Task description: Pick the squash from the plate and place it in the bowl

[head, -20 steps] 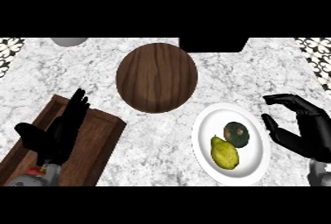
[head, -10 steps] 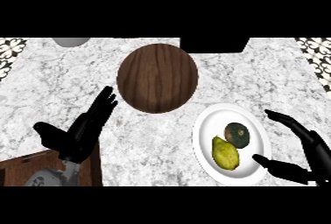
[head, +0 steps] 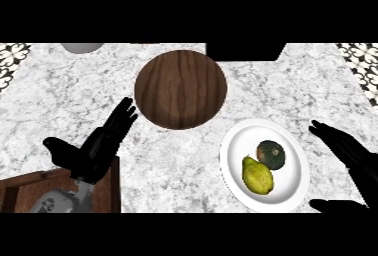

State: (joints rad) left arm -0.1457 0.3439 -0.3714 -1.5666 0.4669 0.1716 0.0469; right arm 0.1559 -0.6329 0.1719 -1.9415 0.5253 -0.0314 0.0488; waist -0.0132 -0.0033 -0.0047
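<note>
Marble counter point(head: 66, 105), white veined with grey, fills the view, with patterned tile at its far corners; a dark wooden bowl point(head: 181, 89), oval and grained, sits toward the back at centre; just in front and to its right lies a glossy white plate point(head: 291, 192), apart from the bowl; at the lower left a brown wooden board point(head: 26, 187) shows at the edge; the left hand point(head: 92, 150), matte black, hovers over the counter left of the bowl, fingers straight and released; the right hand point(head: 354, 157) hangs open just right of the plate, grasping nothing; on the plate a yellow-green pear point(head: 257, 176) touches the round dark green squash point(head: 272, 154).
</note>
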